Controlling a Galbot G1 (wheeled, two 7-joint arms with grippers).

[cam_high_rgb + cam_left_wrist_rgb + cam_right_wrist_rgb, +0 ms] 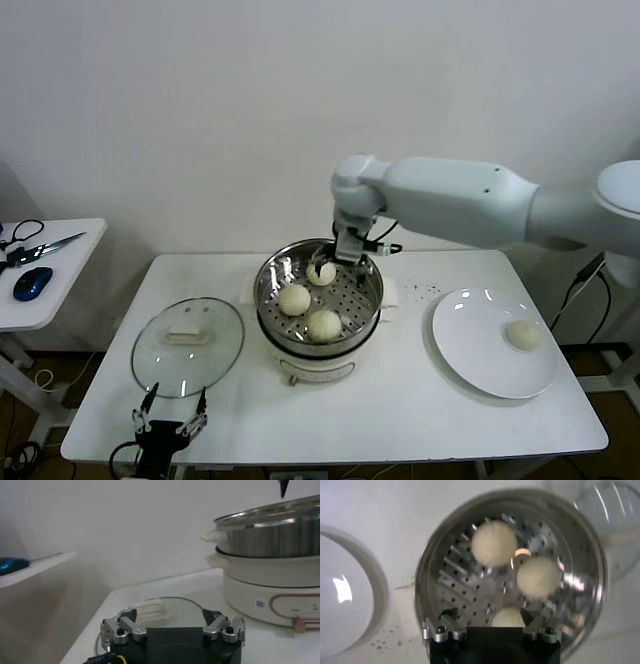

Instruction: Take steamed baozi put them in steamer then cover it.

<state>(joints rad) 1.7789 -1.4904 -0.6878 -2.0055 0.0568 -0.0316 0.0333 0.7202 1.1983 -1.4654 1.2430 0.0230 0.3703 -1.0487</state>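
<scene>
Release is the step we judge to be in hand: the right pincer (337, 262) stands over the far part of the steamer (372, 300), its fingers spread on both sides of a bun (321, 272) that lies on the perforated floor. To do this well, we would lift the pincer straight up, without any sideways motion, so that the fingers do not push this soft bun or roll it against its two neighbours (294, 298) and (324, 325), which lie close together in the basket. Only above the steel rim should the arm turn toward the white plate (480, 375) on the robot's right, where the last bun (524, 335) waits alone. The right arm reaches in from the right side, the forearm about level and the wrist bent down, so the pincer points almost vertically into the basket. The left pincer (171, 410) is parked low at the near edge of the desk (400, 420), fingers spread and empty, just beside the glass cover (188, 346), which lies flat on the desk left of the steamer.
</scene>
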